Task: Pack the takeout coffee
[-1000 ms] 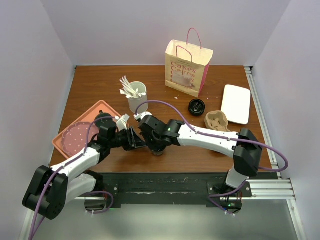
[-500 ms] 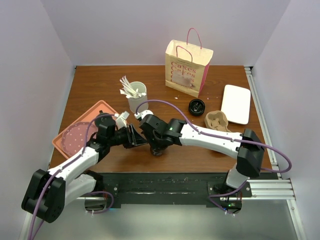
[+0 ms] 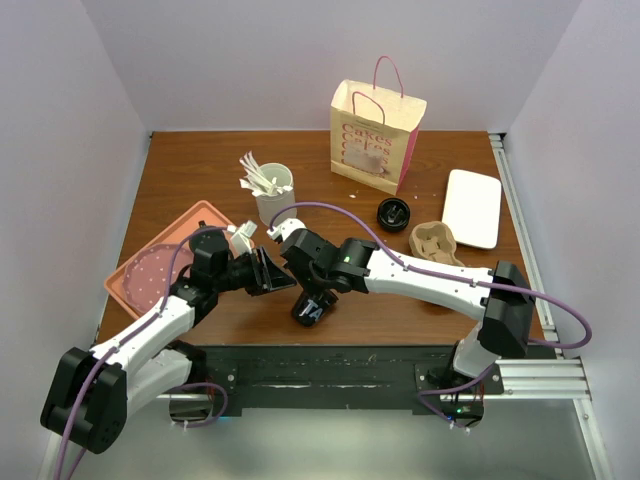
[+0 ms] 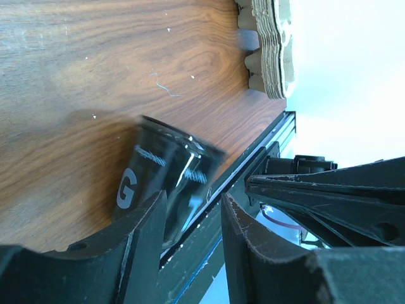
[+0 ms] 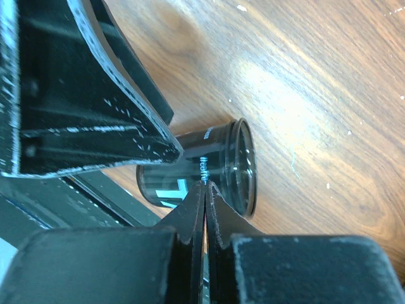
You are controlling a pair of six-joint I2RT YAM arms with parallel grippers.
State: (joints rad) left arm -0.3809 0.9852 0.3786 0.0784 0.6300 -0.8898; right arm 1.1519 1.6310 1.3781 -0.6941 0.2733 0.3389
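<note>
Looking over the table (image 3: 420,310) from above, I see the main change: the takeout coffee (image 3: 308,308), which stood upright under my right arm a second ago, now lies tipped on its side close to the near edge. I judge that a setback, since it has to be stood up or re-grasped before it can go anywhere. The paper bag (image 3: 375,130) stands well apart at about 1 o'clock from it, and the pulp carrier (image 3: 433,243) sits at about 2 o'clock. The left gripper (image 3: 280,278) has drawn back a little and widened; its jaws are parted and hold nothing. The cup lies just beside it at 5 o'clock, showing beyond the gap in the left wrist view, though I cannot tell whether they touch. The right gripper (image 5: 204,190) is clenched on nothing, fingers pressed together, with the fallen cup directly under its tips at 6 o'clock.
</note>
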